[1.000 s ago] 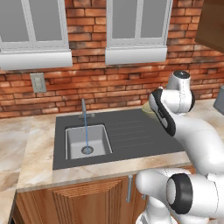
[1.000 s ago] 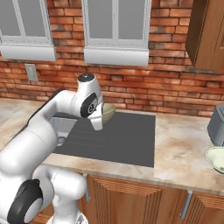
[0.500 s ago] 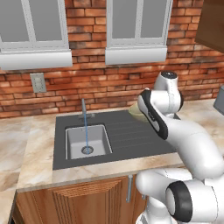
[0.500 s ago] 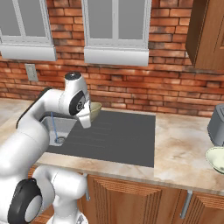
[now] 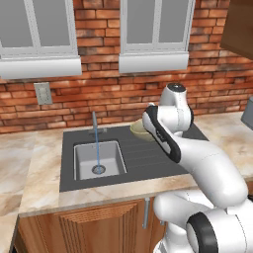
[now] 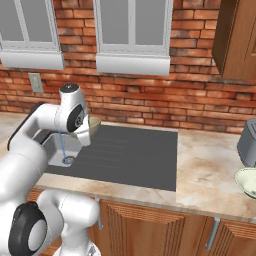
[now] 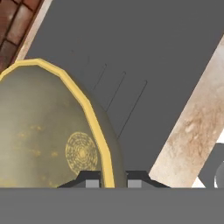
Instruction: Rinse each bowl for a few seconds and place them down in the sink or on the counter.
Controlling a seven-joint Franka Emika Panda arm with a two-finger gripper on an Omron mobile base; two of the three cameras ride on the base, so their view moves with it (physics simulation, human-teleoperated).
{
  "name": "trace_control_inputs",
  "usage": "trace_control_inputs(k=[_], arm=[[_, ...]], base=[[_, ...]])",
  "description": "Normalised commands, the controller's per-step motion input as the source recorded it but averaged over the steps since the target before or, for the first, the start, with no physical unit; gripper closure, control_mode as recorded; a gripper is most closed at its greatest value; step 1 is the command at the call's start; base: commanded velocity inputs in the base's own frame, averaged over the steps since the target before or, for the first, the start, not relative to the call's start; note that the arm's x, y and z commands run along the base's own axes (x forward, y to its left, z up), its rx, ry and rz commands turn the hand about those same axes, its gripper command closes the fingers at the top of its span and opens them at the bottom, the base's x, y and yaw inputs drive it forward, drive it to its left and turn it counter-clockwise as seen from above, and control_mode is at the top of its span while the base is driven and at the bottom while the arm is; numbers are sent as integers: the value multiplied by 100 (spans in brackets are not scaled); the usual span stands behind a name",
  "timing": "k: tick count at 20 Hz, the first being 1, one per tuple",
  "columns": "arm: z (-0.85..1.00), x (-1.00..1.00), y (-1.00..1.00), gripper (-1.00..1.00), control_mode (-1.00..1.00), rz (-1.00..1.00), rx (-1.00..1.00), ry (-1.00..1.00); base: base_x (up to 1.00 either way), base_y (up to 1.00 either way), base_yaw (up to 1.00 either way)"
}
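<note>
My gripper [image 7: 112, 180] is shut on the yellow rim of the olive-tan bowl [image 7: 48, 135], one fingertip [image 7: 89, 180] inside and the other outside. The bowl [image 5: 139, 129] hangs above the left part of the sink's ribbed drainboard [image 5: 148, 159], just right of the light-grey basin [image 5: 85, 159]. From the right base view the same bowl [image 6: 94, 124] sits beside the arm's wrist. A thin blue stream runs from the faucet [image 5: 94, 120] down to the drain [image 5: 98, 169]. The paler cream-green bowl [image 6: 248, 181] rests on the counter [image 6: 210, 175] at the far right.
A grey appliance [image 6: 248, 142] stands on the counter behind the pale bowl. A red brick wall with two windows and a wall outlet [image 5: 43, 93] backs the sink. A brown wall cabinet [image 6: 237, 37] hangs at the upper right. Marble counter [image 5: 34, 168] extends left of the sink.
The arm has swung left with the olive-tan bowl still held, carrying it from above the right of the drainboard to near the basin. The grip has stayed the same.
</note>
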Motion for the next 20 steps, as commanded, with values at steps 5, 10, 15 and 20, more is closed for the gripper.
trace_control_inputs(k=[5, 10, 15, 20], arm=[[-12, 0, 45, 100, -100, 7, 4, 0], [-17, 2, 28, 100, -100, 7, 8, 0], [-19, 12, 18, 100, -100, 7, 12, 0], [-15, 21, 14, 100, -100, 6, 4, 0]], base=[[0, 0, 0], [0, 0, 0], [0, 0, 0], [0, 0, 0]])
